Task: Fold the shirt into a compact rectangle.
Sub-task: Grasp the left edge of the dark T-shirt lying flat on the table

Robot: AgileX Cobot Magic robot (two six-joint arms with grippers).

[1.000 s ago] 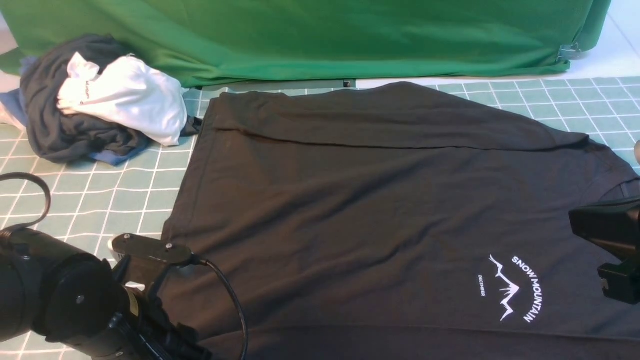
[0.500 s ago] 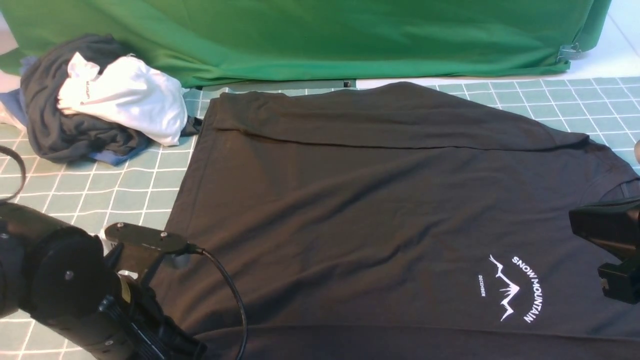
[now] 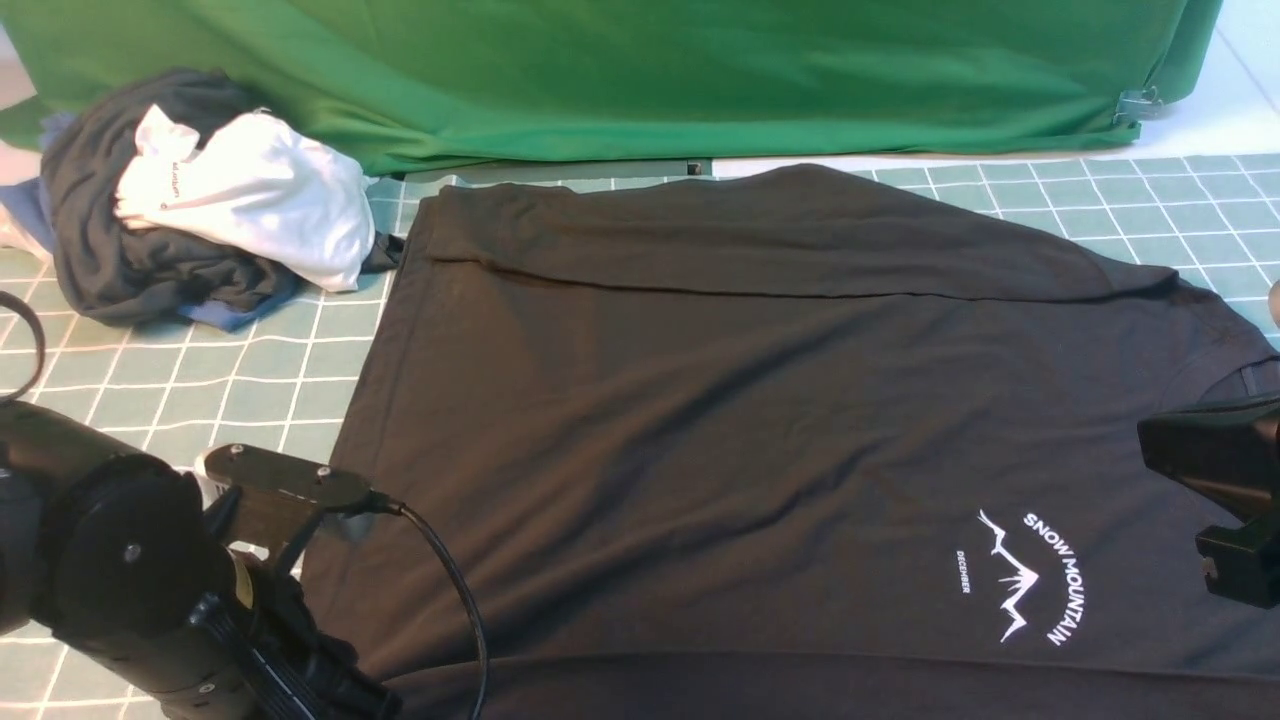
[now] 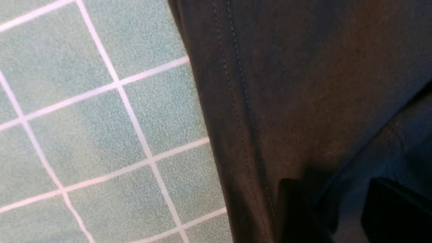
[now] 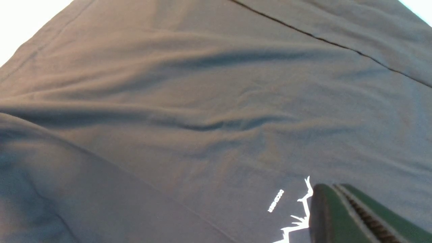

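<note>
Left claw parted, right claw closed

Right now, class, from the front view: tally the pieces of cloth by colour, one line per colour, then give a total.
black T-shirt: 1
white garment: 1
dark grey garment: 1, as far as the pile shows
blue garment: 1, mostly buried under the pile
green cloth: 1
Total: 5
</note>
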